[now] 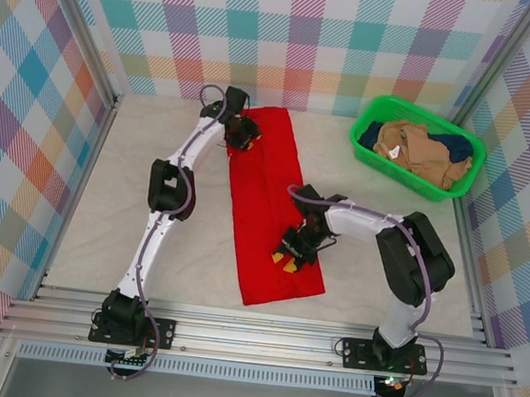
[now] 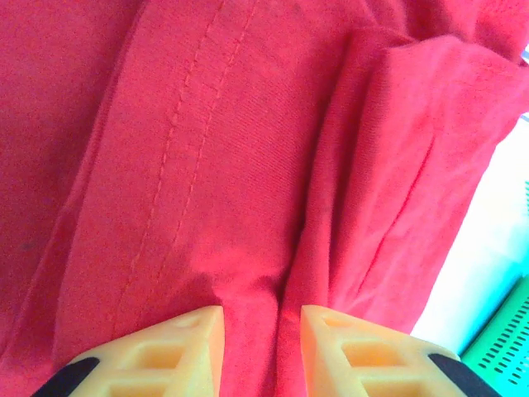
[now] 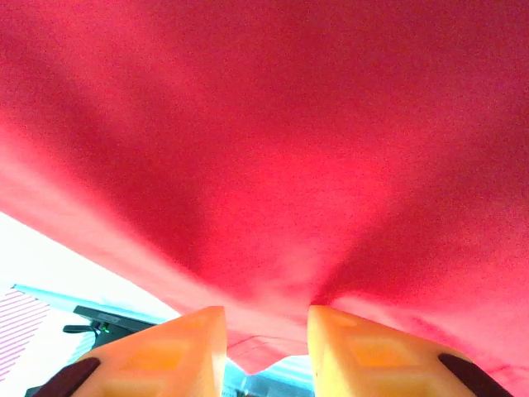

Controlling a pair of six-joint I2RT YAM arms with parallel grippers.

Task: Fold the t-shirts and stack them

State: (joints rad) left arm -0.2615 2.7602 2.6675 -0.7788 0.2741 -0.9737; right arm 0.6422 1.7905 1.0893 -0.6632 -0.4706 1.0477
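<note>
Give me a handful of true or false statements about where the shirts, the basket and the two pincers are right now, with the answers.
1. The red t-shirt lies on the table as a long folded strip. True.
2. The green basket is empty. False: it holds a tan t-shirt and a navy t-shirt.
3. The left pincer is at the strip's near end. False: it is at the far end; the right pincer is closer to the near end.
4. The basket stands at the far right of the table. True.
5. Red cloth lies under both pincers. True.
</note>
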